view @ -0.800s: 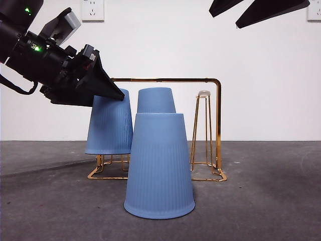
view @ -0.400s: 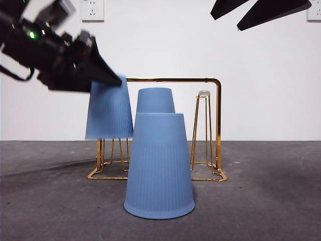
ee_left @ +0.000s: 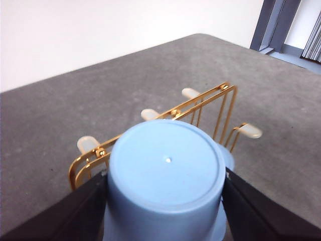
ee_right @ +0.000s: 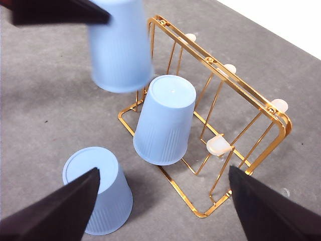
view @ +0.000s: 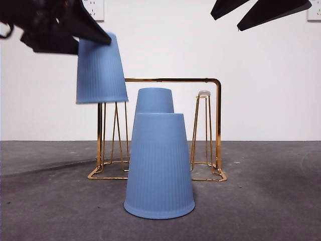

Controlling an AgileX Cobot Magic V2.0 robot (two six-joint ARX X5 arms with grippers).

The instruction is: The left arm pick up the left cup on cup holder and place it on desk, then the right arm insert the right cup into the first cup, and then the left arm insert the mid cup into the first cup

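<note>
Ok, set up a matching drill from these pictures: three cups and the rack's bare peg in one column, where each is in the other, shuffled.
Things:
1. Lifted cup
2. Near cup
3. Middle cup
4. White-tipped peg

States:
A. Upside down on the desk, in front of the rack
B. Bare, no cup on it
C. Held in the air by the left gripper
D. Upside down on a rack peg

Pairs: 1-C, 2-A, 3-D, 4-B
</note>
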